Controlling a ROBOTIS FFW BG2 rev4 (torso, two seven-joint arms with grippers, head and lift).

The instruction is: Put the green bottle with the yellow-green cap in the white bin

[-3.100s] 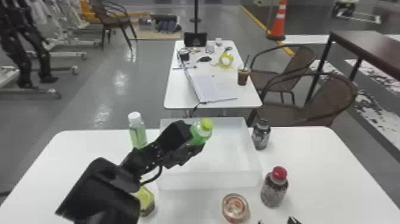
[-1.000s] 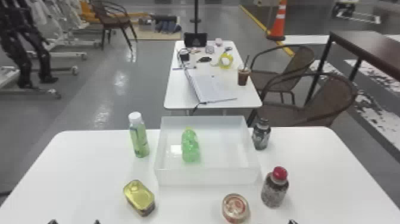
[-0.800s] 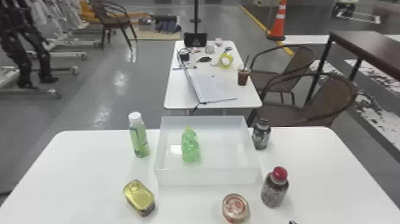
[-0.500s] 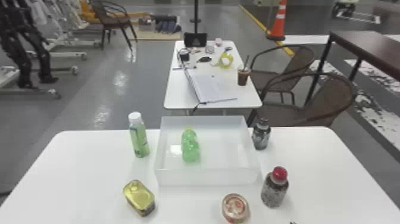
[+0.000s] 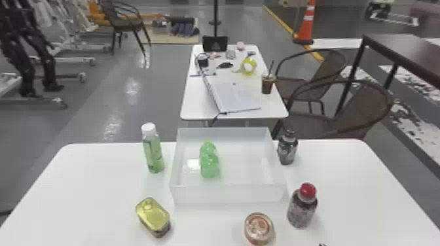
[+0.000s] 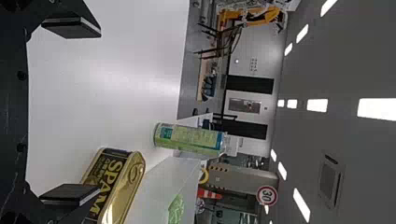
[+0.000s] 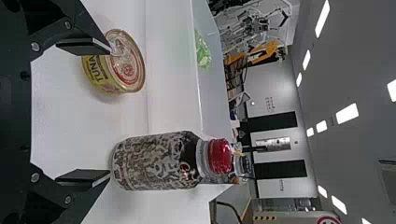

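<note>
Placing seems done, the green bottle (image 5: 209,161) lying toward nine o'clock in the white bin (image 5: 229,195), so left gripper (image 6: 100,112) and right gripper (image 7: 110,112), open and empty, need only wait.

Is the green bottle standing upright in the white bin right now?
No, the green bottle lies on its side on the floor of the white bin.

A dark wicker chair (image 5: 357,108) stands on grey floor (image 5: 118,95).

Bright ceiling lights (image 6: 377,108), floor (image 5: 132,85) glare
</note>
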